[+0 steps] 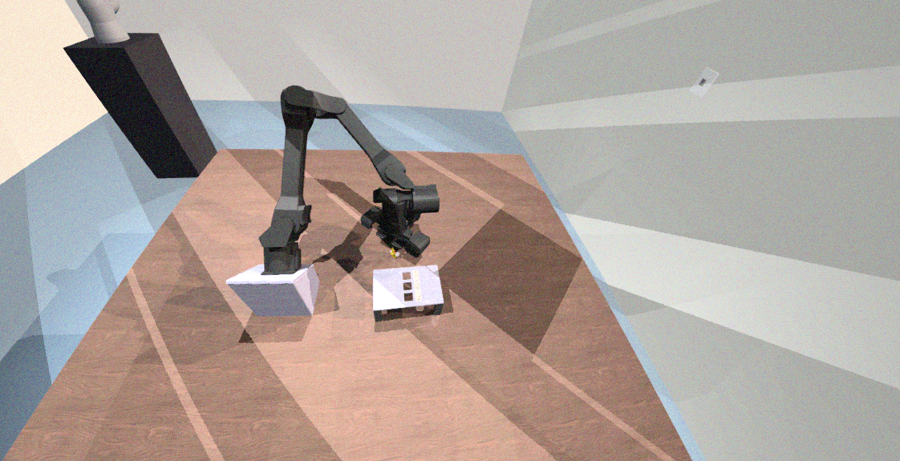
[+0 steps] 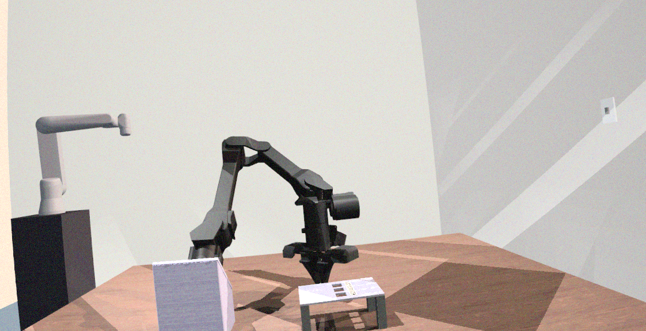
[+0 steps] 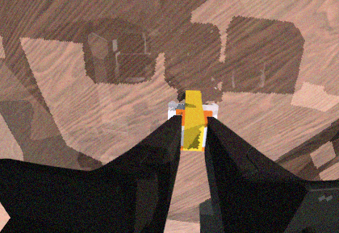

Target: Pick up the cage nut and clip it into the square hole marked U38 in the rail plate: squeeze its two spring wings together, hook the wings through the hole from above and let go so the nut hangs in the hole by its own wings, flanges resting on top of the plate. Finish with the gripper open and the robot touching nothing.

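The cage nut [image 1: 394,252] [image 3: 193,119] is small, with a yellow middle, orange parts and pale grey-white pieces at its sides. My gripper [image 3: 193,124] is shut on it, one dark fingertip against each side, in the wrist view. In the exterior view the fingertips point down behind the plate and the nut is hidden. The white rail plate [image 1: 390,293] [image 2: 311,296] stands on dark legs, nearer the top camera than the nut. It has three square holes in a row beside a strip of labels, too small to read, so I cannot tell which hole is U38.
The arm's white wedge-shaped base block [image 1: 277,297] [image 2: 187,295] stands left of the plate on the wooden table [image 1: 352,407]. A black pedestal [image 1: 135,105] [image 2: 49,256] with a pale second arm [image 1: 103,20] [image 2: 50,152] stands far back left.
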Controlling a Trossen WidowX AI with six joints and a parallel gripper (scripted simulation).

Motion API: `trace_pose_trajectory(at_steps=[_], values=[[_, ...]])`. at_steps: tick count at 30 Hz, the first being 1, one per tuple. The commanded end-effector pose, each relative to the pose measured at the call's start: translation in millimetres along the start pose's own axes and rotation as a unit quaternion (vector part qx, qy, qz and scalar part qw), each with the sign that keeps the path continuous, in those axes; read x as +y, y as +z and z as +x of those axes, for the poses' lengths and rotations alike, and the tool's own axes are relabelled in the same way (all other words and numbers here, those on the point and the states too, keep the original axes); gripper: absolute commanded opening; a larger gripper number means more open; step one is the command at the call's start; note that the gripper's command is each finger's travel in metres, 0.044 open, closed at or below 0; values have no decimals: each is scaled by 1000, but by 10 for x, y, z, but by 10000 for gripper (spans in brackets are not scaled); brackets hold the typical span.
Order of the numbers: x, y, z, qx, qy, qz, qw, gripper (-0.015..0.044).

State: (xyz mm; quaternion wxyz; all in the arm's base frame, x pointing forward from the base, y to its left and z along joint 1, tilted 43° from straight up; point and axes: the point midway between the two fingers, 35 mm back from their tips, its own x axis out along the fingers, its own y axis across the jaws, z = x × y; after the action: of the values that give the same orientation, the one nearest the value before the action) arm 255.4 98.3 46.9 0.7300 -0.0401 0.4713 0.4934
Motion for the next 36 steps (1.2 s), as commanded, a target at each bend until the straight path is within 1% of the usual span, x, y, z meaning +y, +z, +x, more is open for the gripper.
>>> trace_pose_trajectory(at_steps=[1,22,31,36], values=[[0,0,0,0,0,0,1000,32],[-1,0,-8,0,0,0,1000,32],[-29,1,-491,2,-2,2,1000,32],[-9,-36,-692,1,-1,2,1000,32]])
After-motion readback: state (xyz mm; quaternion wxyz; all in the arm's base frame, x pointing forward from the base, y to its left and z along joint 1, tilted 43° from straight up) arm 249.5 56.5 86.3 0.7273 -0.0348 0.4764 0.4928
